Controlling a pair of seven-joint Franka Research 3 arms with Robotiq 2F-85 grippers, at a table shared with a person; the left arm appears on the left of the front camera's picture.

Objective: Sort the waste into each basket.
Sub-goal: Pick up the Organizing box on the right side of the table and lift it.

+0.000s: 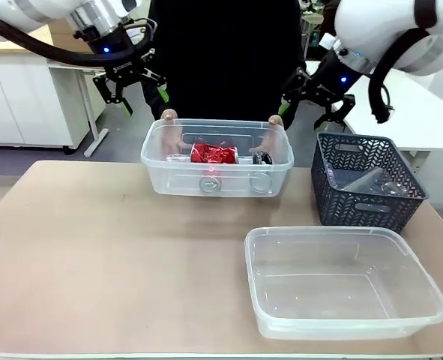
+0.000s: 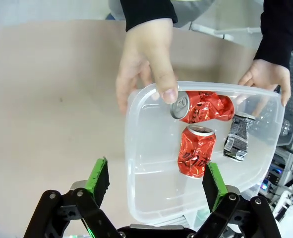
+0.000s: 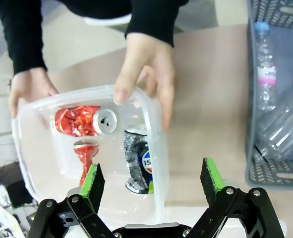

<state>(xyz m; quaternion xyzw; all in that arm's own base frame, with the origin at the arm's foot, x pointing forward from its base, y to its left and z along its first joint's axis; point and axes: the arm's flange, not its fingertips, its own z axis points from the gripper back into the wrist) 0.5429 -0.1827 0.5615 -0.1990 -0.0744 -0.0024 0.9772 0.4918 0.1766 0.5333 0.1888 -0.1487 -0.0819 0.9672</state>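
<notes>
Above the hand-held tub (image 1: 161, 176) of cans (image 1: 214, 154), left tool (image 1: 133, 96) and right tool (image 1: 307, 109) wide, empty, lattice basket (image 1: 330, 195) beside

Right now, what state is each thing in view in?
left gripper, jaws open, empty.
right gripper, jaws open, empty.
far clear tub, upright, rim gripped by the person's hands.
two red cans, crushed, lying in the far clear tub.
silver can, crushed, lying beside them.
near clear tub, upright, empty.
dark lattice basket, upright, holding clear bottles lying down.

light: bright, even | shadows: soft | focus: sharp | wrist edges: wide-angle bend
</notes>
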